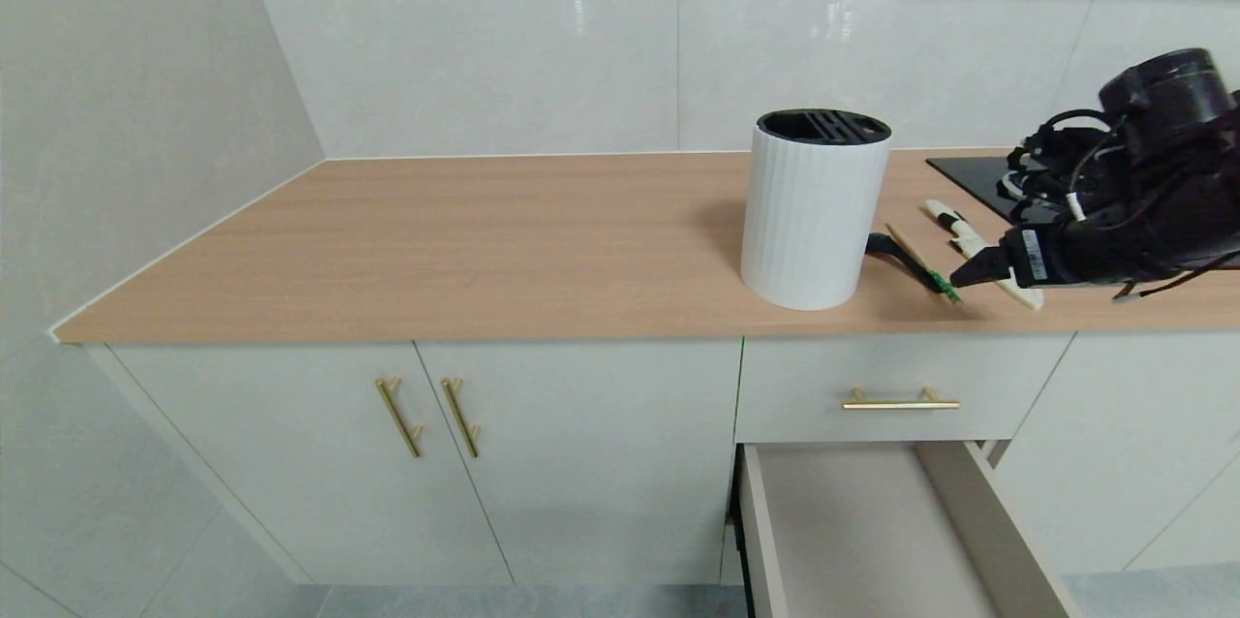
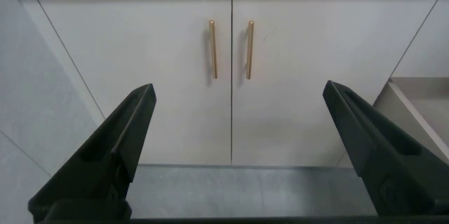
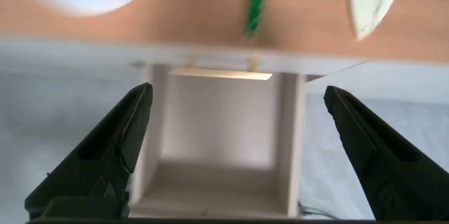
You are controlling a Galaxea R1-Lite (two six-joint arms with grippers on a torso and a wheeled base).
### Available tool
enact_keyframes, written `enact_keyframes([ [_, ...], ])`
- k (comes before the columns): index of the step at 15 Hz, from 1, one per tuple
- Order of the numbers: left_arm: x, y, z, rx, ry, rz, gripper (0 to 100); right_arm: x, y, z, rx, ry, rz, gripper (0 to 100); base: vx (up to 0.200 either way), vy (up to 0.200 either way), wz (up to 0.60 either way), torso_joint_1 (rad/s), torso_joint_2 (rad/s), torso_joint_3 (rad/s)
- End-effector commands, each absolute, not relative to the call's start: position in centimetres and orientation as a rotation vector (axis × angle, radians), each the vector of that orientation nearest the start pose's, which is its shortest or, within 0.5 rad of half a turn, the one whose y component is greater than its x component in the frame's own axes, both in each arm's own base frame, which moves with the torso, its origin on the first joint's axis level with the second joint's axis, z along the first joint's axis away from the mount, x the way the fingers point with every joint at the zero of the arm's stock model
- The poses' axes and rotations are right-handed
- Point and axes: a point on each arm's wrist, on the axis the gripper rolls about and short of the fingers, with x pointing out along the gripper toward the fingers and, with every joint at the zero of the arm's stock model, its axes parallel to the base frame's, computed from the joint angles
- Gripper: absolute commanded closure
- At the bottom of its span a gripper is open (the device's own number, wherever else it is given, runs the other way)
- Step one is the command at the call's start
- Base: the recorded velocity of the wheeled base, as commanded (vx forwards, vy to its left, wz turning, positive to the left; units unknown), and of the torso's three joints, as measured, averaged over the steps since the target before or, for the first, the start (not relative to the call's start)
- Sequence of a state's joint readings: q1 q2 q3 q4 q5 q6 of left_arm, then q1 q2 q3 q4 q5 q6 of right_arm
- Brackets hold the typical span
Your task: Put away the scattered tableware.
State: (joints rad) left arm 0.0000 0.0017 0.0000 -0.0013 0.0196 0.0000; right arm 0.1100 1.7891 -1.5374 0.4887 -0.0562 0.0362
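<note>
Pincer of right arm (image 3: 237, 92) apart near green-tipped stick (image 1: 945, 287); left pincer (image 2: 238, 87) apart too

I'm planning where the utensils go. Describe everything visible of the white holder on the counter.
The white holder is an upright cylinder with fine vertical ribs, plastic or ceramic by its look. Its top carries a black insert cut with slots, nothing sticking out. It stands on the wooden countertop near the front edge, above the closed drawer. A black utensil end lies at its base on the robot's right; whether they touch is unclear.
</note>
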Motion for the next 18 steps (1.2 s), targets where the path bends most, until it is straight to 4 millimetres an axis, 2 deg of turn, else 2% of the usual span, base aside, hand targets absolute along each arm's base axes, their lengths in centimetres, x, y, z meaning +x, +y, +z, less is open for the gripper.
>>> enact_keyframes([
  [1, -2.3, 0.0, 7.6, 0.000, 0.002, 0.020, 0, 36.6, 3.8, 21.7, -0.032, 0.822, 0.003, 0, 0.000, 0.000, 0.00, 0.000, 0.00, 0.000],
  [2, -2.3, 0.0, 7.6, 0.000, 0.002, 0.020, 0, 37.6, 3.9, 20.9, -0.011, 0.829, -0.010, 0, 0.000, 0.000, 0.00, 0.000, 0.00, 0.000],
  [4, -2.3, 0.0, 7.6, 0.000, 0.002, 0.020, 0, 38.5, 4.0, 20.7, 0.026, 0.804, -0.038, 0, 0.000, 0.000, 0.00, 0.000, 0.00, 0.000],
  [18, -2.3, 0.0, 7.6, 0.000, 0.002, 0.020, 0, 40.0, 4.1, 19.3, 0.027, 0.776, -0.051, 0, 0.000, 0.000, 0.00, 0.000, 0.00, 0.000],
])
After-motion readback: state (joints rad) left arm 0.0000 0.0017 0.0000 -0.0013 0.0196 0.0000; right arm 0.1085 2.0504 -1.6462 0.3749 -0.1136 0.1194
